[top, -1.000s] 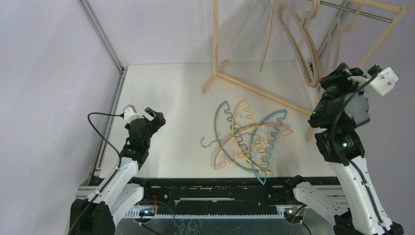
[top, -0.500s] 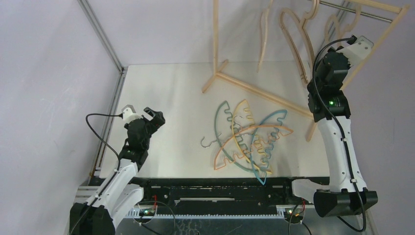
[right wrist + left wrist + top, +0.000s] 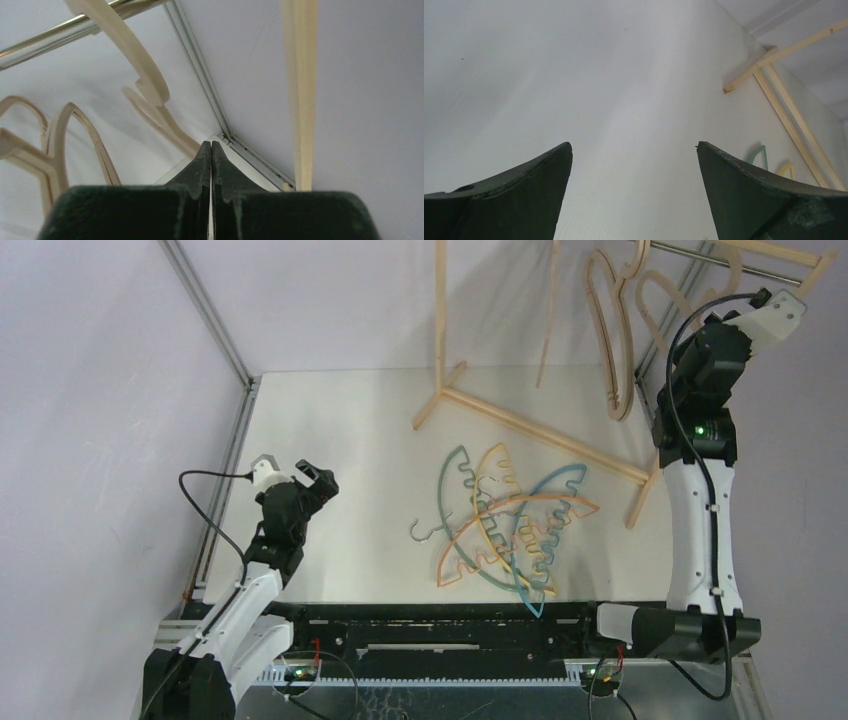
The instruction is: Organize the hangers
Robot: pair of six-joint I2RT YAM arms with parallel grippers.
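Observation:
Thin teal (image 3: 455, 490), yellow (image 3: 497, 472), blue (image 3: 562, 482) and orange (image 3: 520, 516) hangers lie tangled in a pile on the white table. Beige wooden hangers (image 3: 612, 340) hang from the rack's metal rod (image 3: 745, 262); their hooks and arms show in the right wrist view (image 3: 145, 75). My right gripper (image 3: 714, 340) is raised high beside the rod, to the right of the wooden hangers; its jaws (image 3: 210, 146) are shut with nothing between them. My left gripper (image 3: 310, 480) is open and empty, low over the table left of the pile (image 3: 634, 150).
The pale wooden rack frame has a base beam (image 3: 530, 425) running across the table behind the pile and an upright post (image 3: 440, 310). A metal corner rail (image 3: 215, 320) and the wall border the left side. The teal hanger's tip (image 3: 758, 154) shows at the left wrist view's right.
My right arm has moved the shut gripper sideways and slightly down, still high by the rod. The wooden hangers have swung and shifted along the rod. The left arm and the coloured pile have not moved.

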